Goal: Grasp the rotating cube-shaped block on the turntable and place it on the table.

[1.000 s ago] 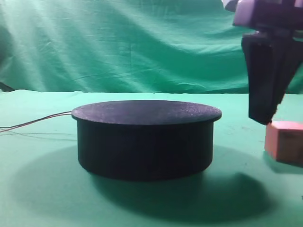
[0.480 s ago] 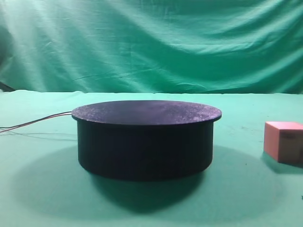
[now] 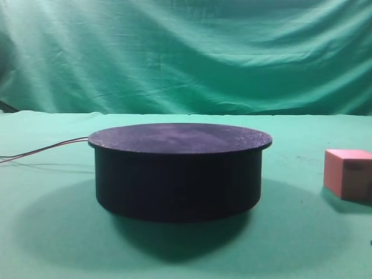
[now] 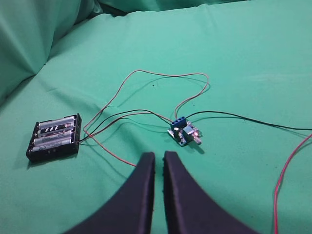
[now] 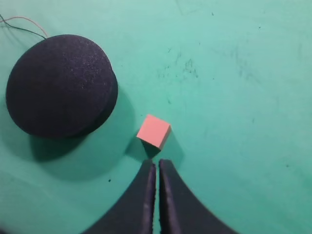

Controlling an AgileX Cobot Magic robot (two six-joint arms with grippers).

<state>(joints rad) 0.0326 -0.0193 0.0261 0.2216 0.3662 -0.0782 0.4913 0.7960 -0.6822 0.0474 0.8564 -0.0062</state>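
Sitting on the green table [image 3: 52,244] just to the right of the turntable [image 3: 177,171] is the pink cube-shaped block [image 3: 349,173], off the disc and apart from the drum, its own shadow pooling beside it. The exterior high view shows the turntable's speckled black top bare, with thin red wires [image 3: 43,150] running off its left side toward the frame edge. From the right wrist camera, well above the cloth, the block [image 5: 153,130] rests on one face beside the round black top [image 5: 58,85], and the right gripper [image 5: 157,168] hangs above it, not touching it, its dark fingers [image 5: 146,195] drawn almost together with only a thin slit between them and nothing held. Over on the left wrist view, the left gripper [image 4: 159,161] likewise has its fingers [image 4: 141,195] nearly closed on nothing, hovering over the cloth near a black battery holder [image 4: 54,136] loaded with cells and a small blue circuit board [image 4: 184,132], red and black wires [image 4: 146,92] looping between them. Any print on the cells or the board is too small to read, and the block's faces carry no writing.
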